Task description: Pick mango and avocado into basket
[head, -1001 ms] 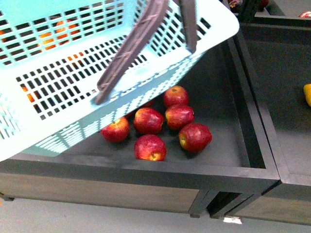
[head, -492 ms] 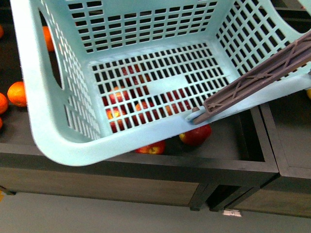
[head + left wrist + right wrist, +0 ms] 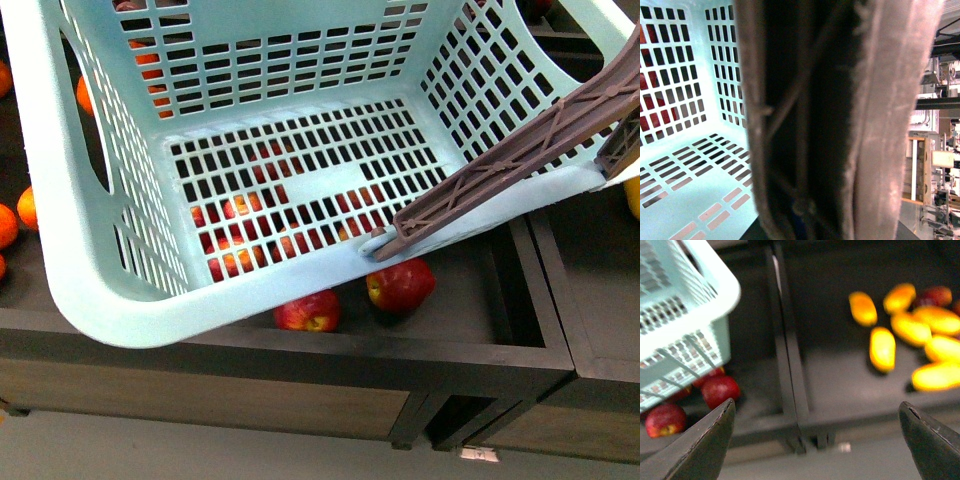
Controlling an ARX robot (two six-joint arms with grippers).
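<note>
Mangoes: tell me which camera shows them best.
The right wrist view: it shows the mangoes whole, clustered in a dark bin, though blurred. The front view catches only a yellow sliver at its right edge, likely one of them. The left wrist view shows none, only the basket and its handle.

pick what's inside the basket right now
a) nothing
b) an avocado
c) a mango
a: the basket has a bare slotted floor, and the red apples showing through the slots lie in the bin beneath it, not in it.
</note>
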